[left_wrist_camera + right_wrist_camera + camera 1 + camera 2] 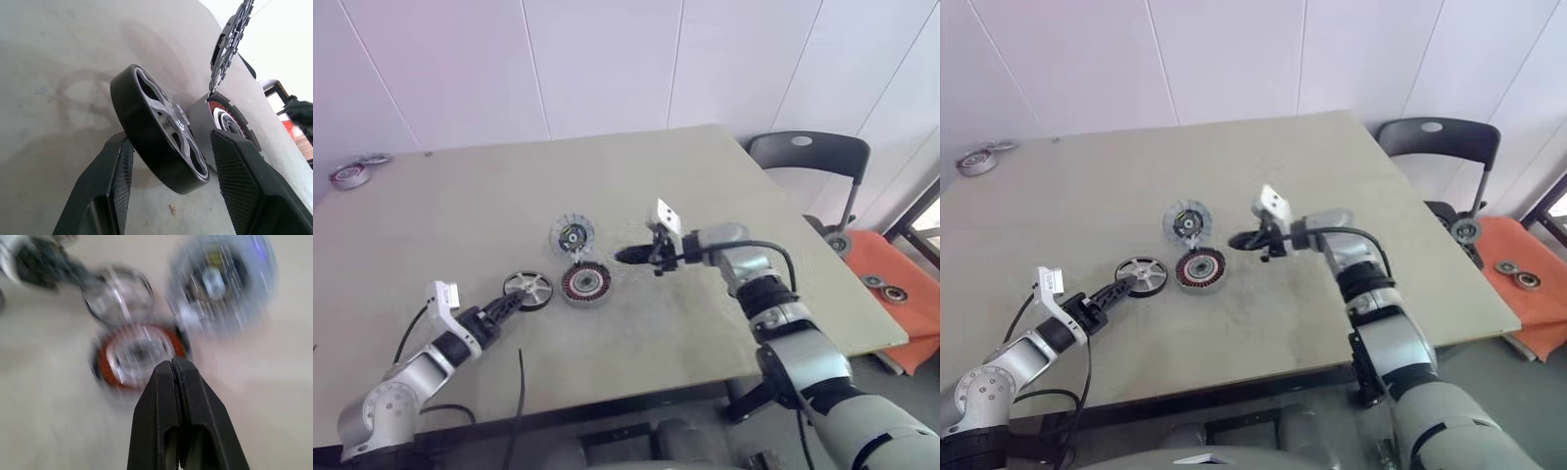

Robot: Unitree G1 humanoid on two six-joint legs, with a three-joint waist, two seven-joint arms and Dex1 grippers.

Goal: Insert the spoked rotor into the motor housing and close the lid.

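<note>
Three round motor parts are seen at mid-frame on one matte beige surface (705,196).
The dark-rimmed spoked rotor (528,289) is flanked by the half-spread left hand (512,302); the copper-wound motor housing (586,284) lies beside it, a silvery disc (572,236) above; the right hand (628,257) is pinched shut, empty.

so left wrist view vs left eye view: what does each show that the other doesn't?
Left wrist: close-up of the left gripper's fingers on either side of the spoked rotor, which lies flat on the table.

Left eye: the right gripper, shut and empty, just beside the motor housing; a chair; another motor housing at the table's far corner.

Both: rotor, housing with copper-red windings, and the round lid just behind the housing.
</note>
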